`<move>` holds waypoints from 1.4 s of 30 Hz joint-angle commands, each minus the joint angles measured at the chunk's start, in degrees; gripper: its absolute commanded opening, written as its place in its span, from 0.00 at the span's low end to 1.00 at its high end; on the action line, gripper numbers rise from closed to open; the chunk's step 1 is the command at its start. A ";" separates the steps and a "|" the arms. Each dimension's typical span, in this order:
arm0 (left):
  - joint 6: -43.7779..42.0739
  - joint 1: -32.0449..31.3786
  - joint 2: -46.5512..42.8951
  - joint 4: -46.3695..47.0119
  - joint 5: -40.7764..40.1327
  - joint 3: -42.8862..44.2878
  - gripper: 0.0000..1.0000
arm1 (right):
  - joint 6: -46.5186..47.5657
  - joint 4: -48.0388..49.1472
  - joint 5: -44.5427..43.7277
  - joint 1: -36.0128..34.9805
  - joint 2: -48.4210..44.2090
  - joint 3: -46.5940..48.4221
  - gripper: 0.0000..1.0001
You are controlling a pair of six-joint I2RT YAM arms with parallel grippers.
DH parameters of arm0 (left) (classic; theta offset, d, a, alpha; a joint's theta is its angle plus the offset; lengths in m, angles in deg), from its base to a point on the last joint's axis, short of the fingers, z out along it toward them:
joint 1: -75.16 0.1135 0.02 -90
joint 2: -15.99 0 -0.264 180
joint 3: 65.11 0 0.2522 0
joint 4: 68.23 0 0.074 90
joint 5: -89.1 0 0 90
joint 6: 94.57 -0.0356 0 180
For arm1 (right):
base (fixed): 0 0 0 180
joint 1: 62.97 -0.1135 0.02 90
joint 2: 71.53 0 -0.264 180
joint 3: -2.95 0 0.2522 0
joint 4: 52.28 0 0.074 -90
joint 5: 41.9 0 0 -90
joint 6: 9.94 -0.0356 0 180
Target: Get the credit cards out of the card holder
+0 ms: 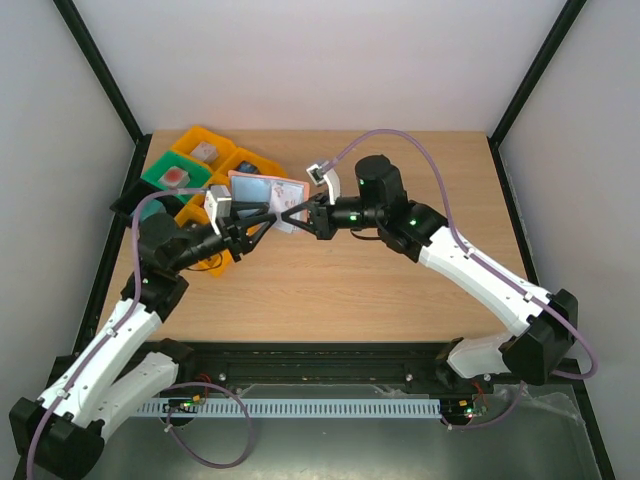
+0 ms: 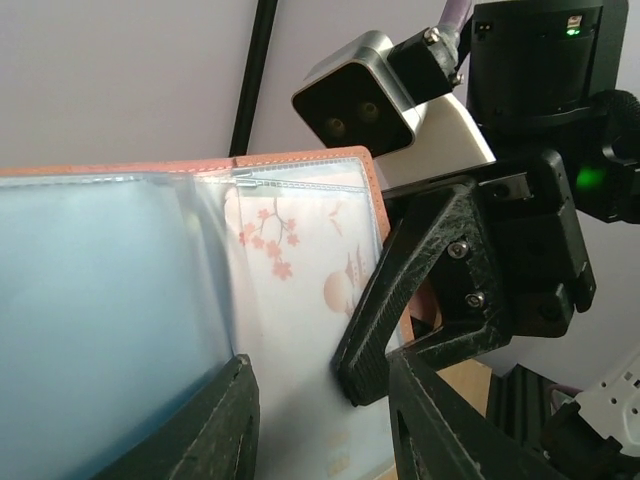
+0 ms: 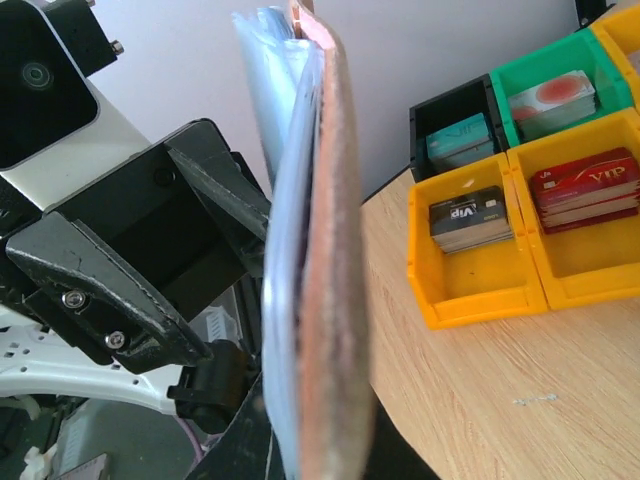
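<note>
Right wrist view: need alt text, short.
The card holder stands edge-on at centre, tan cover to the right, clear sleeves to the left, with the left fingers close beside them. To its right on the wooden table sit two yellow trays, a green tray and a black tray, each holding stacked cards.

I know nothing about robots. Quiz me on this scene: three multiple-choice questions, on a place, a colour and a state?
1. Where is the card holder? A flat on the table; B held up in the air; C inside a tray.
2. What colour is the tray holding the red cards? A green; B black; C yellow.
3. The right gripper is: A clamped on the card holder; B wide open; C out of sight.
Answers: B, it stands upright, lifted; C, yellow walls surround them; A, it pinches the holder's edge.
</note>
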 commanded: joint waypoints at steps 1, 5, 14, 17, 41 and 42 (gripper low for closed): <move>-0.25 -0.15 0.21 0.55 0.69 -0.85 0.38 | -0.18 6.74 6.55 -0.85 -1.39 -0.59 0.02; 0.63 -0.55 0.31 1.23 1.27 -1.55 0.38 | -2.19 11.78 8.37 -0.86 -2.04 -1.87 0.02; 0.95 -3.29 0.97 6.13 4.75 -2.55 0.43 | -4.42 18.99 8.51 -0.85 -2.67 -3.14 0.02; 0.20 -1.17 0.25 5.32 2.61 -2.20 0.44 | -1.34 16.40 9.76 -0.85 -4.09 -3.03 0.02; -1.77 9.95 -3.27 0.38 12.66 -0.32 0.95 | 6.84 1.61 19.66 -0.47 -4.53 2.02 0.02; -1.66 10.10 -3.28 0.25 12.99 -0.27 0.97 | 7.60 0.64 19.72 -0.38 -4.57 2.50 0.02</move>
